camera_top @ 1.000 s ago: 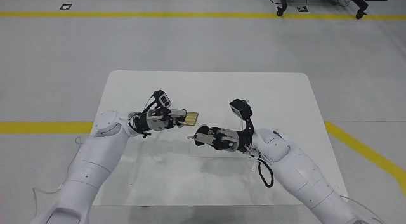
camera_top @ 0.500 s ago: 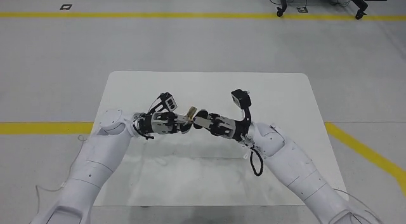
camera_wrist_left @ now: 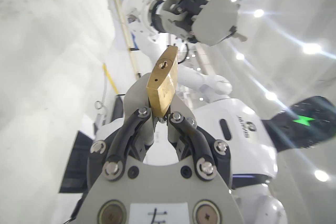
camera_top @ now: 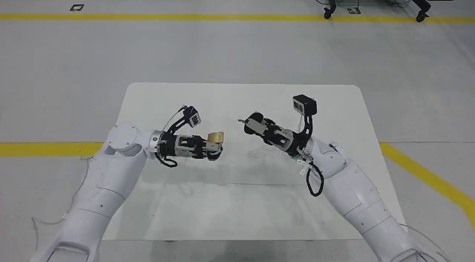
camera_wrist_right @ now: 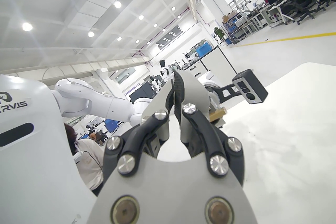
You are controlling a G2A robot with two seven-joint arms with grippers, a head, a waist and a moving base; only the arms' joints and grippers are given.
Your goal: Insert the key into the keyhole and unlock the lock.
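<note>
Where the left gripper (camera_wrist_left: 158, 104) clamps the brass lock (camera_wrist_left: 162, 78) by its shackle above the white table (camera_top: 326, 106), the keyhole (camera_wrist_left: 164, 64) faces the wrist camera. Apart from it, the right gripper (camera_top: 253, 122) pinches the key (camera_top: 240, 120), jaws almost together, tip sticking out.

Over white table (camera_top: 326, 106), left gripper (camera_top: 208, 143) grips brass padlock (camera_top: 216, 137), right gripper (camera_top: 251, 122) holds key (camera_top: 240, 120), the two apart.

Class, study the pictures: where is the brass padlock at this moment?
In the top view the padlock is held above the white table in the left hand, keyhole end facing the far side of the table, not the key in the right hand, a gap between them.
</note>
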